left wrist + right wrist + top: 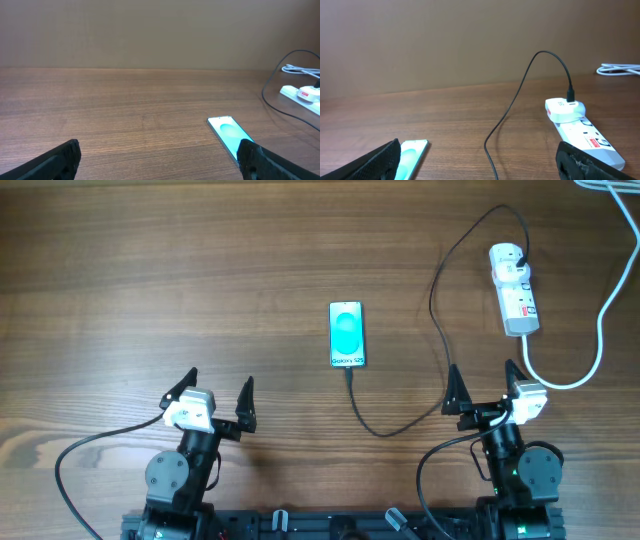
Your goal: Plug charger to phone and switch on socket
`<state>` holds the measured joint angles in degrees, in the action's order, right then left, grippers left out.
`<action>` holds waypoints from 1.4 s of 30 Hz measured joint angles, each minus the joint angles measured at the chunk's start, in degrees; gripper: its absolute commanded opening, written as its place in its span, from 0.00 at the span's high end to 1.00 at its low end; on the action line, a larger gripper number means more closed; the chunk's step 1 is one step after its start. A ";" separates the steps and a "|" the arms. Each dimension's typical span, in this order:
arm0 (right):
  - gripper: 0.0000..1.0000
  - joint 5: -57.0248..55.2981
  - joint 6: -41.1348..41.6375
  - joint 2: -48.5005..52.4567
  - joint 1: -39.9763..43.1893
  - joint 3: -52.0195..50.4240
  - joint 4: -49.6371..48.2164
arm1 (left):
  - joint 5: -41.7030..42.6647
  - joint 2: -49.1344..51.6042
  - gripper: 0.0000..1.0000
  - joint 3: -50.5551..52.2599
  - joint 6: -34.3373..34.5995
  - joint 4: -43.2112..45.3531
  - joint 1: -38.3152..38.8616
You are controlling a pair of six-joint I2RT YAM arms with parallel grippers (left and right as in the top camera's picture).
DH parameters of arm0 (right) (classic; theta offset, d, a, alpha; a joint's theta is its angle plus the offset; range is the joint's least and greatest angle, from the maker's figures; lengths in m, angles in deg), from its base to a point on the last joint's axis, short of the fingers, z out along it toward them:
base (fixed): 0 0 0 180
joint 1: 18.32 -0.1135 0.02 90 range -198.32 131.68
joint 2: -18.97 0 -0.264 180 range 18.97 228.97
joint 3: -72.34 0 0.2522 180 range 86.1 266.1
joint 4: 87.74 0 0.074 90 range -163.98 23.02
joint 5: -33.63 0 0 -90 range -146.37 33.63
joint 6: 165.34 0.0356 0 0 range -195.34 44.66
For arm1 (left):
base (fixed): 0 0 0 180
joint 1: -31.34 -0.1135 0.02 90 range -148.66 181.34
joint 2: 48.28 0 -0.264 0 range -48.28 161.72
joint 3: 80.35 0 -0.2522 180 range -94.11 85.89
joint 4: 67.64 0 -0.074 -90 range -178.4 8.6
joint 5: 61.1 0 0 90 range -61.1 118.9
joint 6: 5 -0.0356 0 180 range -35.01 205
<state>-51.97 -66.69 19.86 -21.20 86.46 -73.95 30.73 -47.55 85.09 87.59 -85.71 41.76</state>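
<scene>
The phone (347, 334) lies flat mid-table, turquoise screen up, "Galaxy S25" end toward me. It also shows in the left wrist view (229, 134) and the right wrist view (409, 155). The thin black charger cable (436, 290) runs from an adapter on the socket, loops down and reaches the phone's near end (350, 375); its plug sits at the phone's port. The white socket (513, 290) lies at the right, also in the right wrist view (585, 137). My left gripper (213, 402) and right gripper (483, 392) are open and empty, near the front edge.
A thick white cord (598, 330) trails from the socket, loops right and runs off the top right corner. It shows far right in the left wrist view (300, 70). Bare wooden table (150, 280) stretches to the left and back.
</scene>
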 measured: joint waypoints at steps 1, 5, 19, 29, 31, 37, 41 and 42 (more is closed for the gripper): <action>0.00 0.00 0.00 0.00 0.00 0.00 0.00 | 0.00 0.00 0.00 0.00 0.00 0.00 -0.07; 0.00 0.00 0.00 0.00 0.00 0.00 0.00 | 0.00 0.00 0.00 0.00 0.00 0.00 -0.33; 0.00 0.00 0.00 0.00 0.00 0.00 0.00 | 0.00 0.00 0.00 0.00 -1.01 0.00 -0.33; 0.00 0.00 0.00 0.00 0.00 0.00 0.00 | 0.00 0.00 0.00 0.00 -1.05 0.00 -0.33; 0.00 0.00 0.00 0.00 0.00 0.00 0.00 | 0.00 0.00 0.00 0.00 -1.05 0.02 -0.33; 0.00 0.00 0.00 0.00 0.00 0.00 0.00 | 0.00 0.00 0.00 0.00 -1.05 0.02 -0.33; 0.00 0.00 0.00 0.00 0.00 0.00 -0.02 | 0.00 0.00 0.00 0.00 -1.05 0.02 -0.33; 0.00 0.00 0.00 0.00 0.00 0.00 0.00 | 0.00 0.00 0.00 0.00 -1.05 0.02 -0.33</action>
<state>-51.97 -66.69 19.86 -21.20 86.46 -73.95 30.73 -47.55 85.09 86.54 -85.69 41.43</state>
